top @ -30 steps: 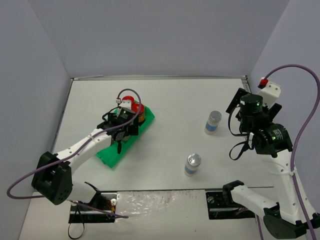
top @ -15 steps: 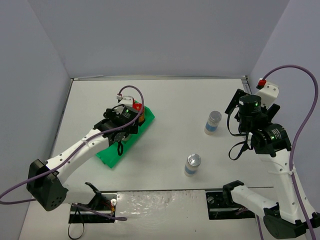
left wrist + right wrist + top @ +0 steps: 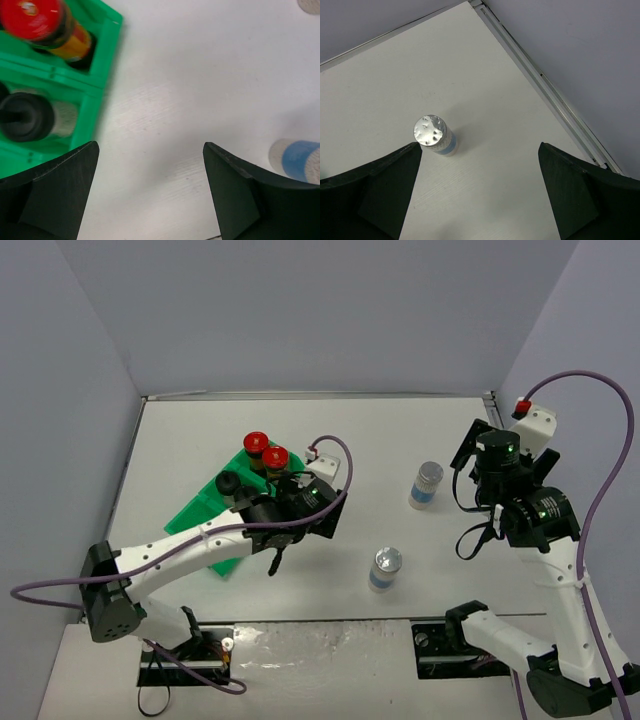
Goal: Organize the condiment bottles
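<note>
Two red-capped jars (image 3: pixel 256 443) (image 3: pixel 275 457) stand in the green tray (image 3: pixel 205 515) at the left. A black-capped jar (image 3: pixel 228 484) stands beside them in the tray; a second one is not clearly visible. My left gripper (image 3: pixel 322 520) is open and empty over bare table just right of the tray. The left wrist view shows a red-capped jar (image 3: pixel 45 27), a black-capped jar (image 3: pixel 30 117) and the open gripper (image 3: pixel 150 190). Two silver-capped, blue-labelled jars (image 3: pixel 427 483) (image 3: pixel 385 568) stand on the table. My right gripper (image 3: pixel 466 476) is open, right of the farther jar (image 3: pixel 434 135).
The nearer silver-capped jar shows at the right edge of the left wrist view (image 3: pixel 300 160). A metal rail (image 3: pixel 545 82) runs along the table's right edge at the wall. Walls close the table on three sides.
</note>
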